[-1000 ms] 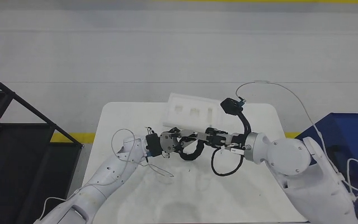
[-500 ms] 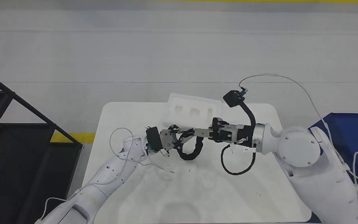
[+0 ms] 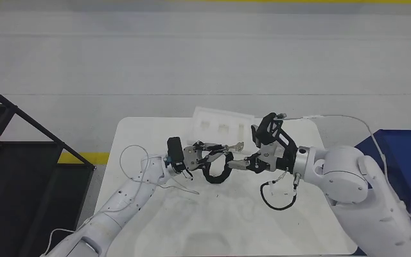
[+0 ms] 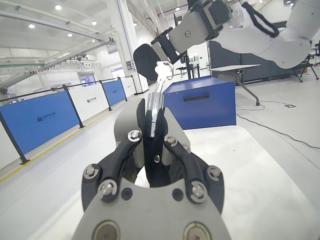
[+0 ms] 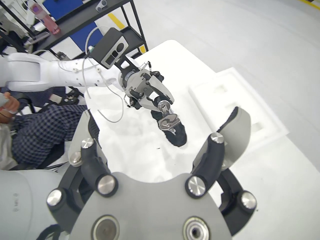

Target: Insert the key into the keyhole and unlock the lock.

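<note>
A white table (image 3: pixel 141 138) carries a foam tray (image 3: pixel 221 125) at its far edge. From above, the left gripper (image 3: pixel 207 154) is clenched on the lock (image 3: pixel 218 175) over the table, with the right gripper (image 3: pixel 236 160) just beside it. In the left wrist view, the key (image 4: pixel 162 72) stands in the lock's chrome end. In the right wrist view, the right gripper's fingers (image 5: pixel 237 126) are spread wide, grasping nothing.

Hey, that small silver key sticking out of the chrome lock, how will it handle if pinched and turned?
The small silver key, seated in the chrome lock, looks rigid, so it probably won't flex. Its flat, shiny head may slip when pinched. The loose ring on it will likely swing.
</note>
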Available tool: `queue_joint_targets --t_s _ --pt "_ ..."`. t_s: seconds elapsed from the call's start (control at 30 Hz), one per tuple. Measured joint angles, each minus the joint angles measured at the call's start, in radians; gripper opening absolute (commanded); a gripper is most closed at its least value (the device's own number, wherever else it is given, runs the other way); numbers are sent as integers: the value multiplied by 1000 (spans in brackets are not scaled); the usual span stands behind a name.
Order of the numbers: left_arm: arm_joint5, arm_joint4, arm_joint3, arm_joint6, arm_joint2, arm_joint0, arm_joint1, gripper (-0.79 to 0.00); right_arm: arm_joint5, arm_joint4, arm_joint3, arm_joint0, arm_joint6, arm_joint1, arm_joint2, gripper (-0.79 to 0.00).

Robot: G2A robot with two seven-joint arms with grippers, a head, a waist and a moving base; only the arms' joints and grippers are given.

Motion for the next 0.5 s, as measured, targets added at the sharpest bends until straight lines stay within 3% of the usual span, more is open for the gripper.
queue_joint_targets --t_s 0.1,0.5 --pt "-11 -19 -17 -21 -15 9 4 -785 -16 -52 -6 -8 -25 1 -3 0" --pt "-1 -78 -83 -128 -56 49 10 -785 -49 -17 -2 -23 -62 -1 -13 0"
